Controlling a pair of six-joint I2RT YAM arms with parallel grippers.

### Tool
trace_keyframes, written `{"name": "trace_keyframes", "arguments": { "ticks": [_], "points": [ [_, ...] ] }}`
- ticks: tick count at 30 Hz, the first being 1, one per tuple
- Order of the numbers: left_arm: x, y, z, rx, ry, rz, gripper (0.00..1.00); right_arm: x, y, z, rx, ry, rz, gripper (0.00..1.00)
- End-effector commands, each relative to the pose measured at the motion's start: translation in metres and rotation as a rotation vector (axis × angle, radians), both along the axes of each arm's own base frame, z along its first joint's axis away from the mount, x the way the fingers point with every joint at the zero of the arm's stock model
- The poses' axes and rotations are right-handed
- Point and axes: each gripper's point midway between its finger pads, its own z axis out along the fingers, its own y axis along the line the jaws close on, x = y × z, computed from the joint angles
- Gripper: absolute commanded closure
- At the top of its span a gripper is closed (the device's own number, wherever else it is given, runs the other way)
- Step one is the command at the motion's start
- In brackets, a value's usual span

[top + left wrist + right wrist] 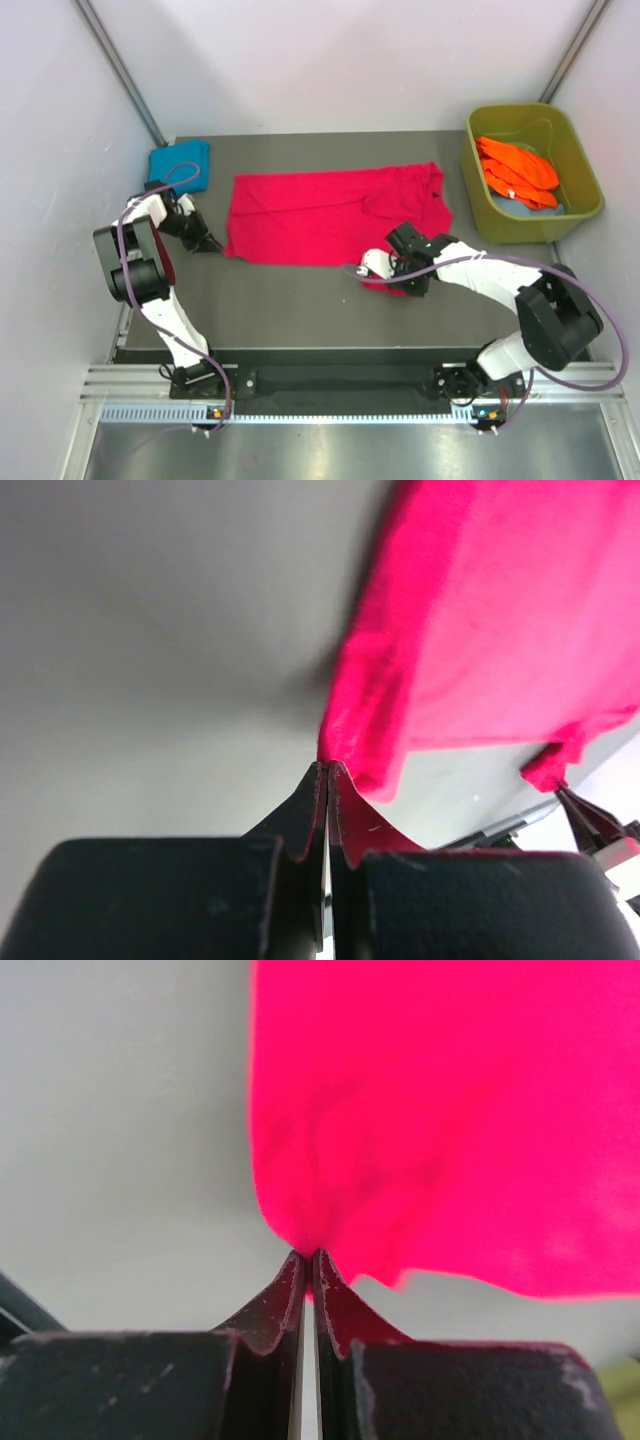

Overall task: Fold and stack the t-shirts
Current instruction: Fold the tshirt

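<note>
Dark grey tabletop (300, 310) between white walls (350, 60) carries one crimson-pink t-shirt (320, 215) spread flat at centre and one teal-blue t-shirt (180, 165) folded at the far left corner. Orange shirts (515, 170) lie bunched in one olive-green tub (525, 232) at the right — how many, I cannot tell. Two grippers pinch the pink cloth: left gripper (213, 243) at its near left corner, right gripper (378, 270) at its near edge. Only the wrist views show the pinch itself — fabric caught between closed fingertips (308, 805); only the overhead shows the teal shirt.
</note>
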Motion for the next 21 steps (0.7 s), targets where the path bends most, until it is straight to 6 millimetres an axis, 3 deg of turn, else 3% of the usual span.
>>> {"name": "trace_keyframes", "arguments": {
  "ticks": [1, 2, 7, 13, 21],
  "points": [
    [-0.003, -0.008, 0.043, -0.039, -0.094, -0.018, 1.00, 0.024, 0.013, 0.064, 0.077, -0.151, 0.004, 1.00],
    [-0.003, -0.010, 0.047, -0.045, -0.107, -0.033, 1.00, 0.030, 0.019, 0.079, 0.100, -0.180, 0.000, 1.00],
    [-0.008, -0.021, 0.066, -0.093, -0.148, -0.036, 1.00, 0.036, 0.015, 0.112, 0.120, -0.252, -0.030, 1.00],
    [-0.004, -0.020, 0.085, -0.083, -0.200, -0.069, 1.00, 0.052, 0.010, 0.125, 0.117, -0.325, -0.057, 1.00],
    [0.012, -0.015, 0.106, -0.070, -0.267, -0.100, 1.00, 0.097, 0.012, 0.154, 0.158, -0.448, -0.125, 1.00]
  ]
}}
